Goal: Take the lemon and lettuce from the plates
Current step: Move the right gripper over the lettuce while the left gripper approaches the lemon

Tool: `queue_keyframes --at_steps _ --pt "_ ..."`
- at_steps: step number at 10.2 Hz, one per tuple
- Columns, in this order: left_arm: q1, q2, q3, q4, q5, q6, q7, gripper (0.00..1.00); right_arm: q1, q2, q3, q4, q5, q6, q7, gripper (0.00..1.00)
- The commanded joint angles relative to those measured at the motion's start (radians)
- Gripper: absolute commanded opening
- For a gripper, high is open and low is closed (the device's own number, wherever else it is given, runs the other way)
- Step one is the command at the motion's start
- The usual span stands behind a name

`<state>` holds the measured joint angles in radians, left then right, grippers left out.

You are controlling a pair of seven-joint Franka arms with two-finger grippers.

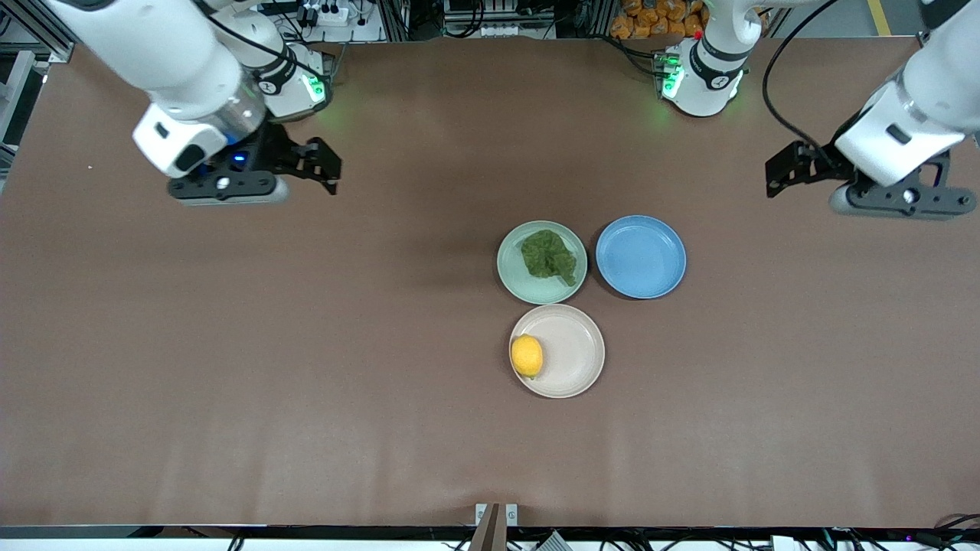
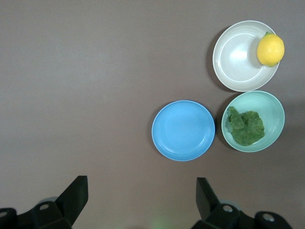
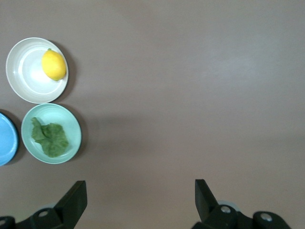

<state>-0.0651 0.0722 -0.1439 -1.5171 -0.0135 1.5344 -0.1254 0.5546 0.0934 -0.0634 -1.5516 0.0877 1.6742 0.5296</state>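
Note:
The lemon lies on the cream plate, at its edge toward the right arm's end. The lettuce lies on the mint green plate, farther from the front camera. Both show in the left wrist view, lemon and lettuce, and in the right wrist view, lemon and lettuce. My left gripper is open and empty, up over bare table at its own end. My right gripper is open and empty, up over bare table at its own end. Both are well away from the plates.
An empty blue plate sits beside the mint plate, toward the left arm's end; it also shows in the left wrist view. The brown table stretches wide around the three plates. Cables and gear line the edge by the robot bases.

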Motion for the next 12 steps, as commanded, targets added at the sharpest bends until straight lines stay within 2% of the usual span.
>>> queue_keyframes --at_steps 1,3,5,6,8,10,12 --pt "-0.012 0.076 0.001 0.023 -0.02 0.067 -0.06 1.0 0.14 0.132 -0.003 0.015 0.001 0.13 0.207 1.0" --pt "-0.033 0.144 0.0 0.025 -0.019 0.139 -0.115 1.0 0.238 0.23 -0.003 0.015 -0.003 0.298 0.422 1.0" --pt "-0.042 0.217 0.001 0.026 -0.017 0.255 -0.175 1.0 0.321 0.331 -0.004 0.03 -0.025 0.373 0.452 1.0" --pt "-0.045 0.247 0.0 0.026 -0.017 0.303 -0.207 1.0 0.367 0.42 -0.004 0.097 -0.061 0.375 0.46 1.0" --pt "-0.045 0.296 0.0 0.026 -0.02 0.37 -0.212 1.0 0.406 0.578 -0.006 0.235 -0.111 0.433 0.632 1.0" --pt "-0.068 0.362 0.001 0.028 -0.016 0.426 -0.201 1.0 0.441 0.64 -0.009 0.242 -0.158 0.557 0.708 1.0" --pt "-0.065 0.421 0.0 0.059 -0.025 0.507 -0.189 1.0 0.446 0.702 -0.009 0.248 -0.247 0.628 0.794 1.0"
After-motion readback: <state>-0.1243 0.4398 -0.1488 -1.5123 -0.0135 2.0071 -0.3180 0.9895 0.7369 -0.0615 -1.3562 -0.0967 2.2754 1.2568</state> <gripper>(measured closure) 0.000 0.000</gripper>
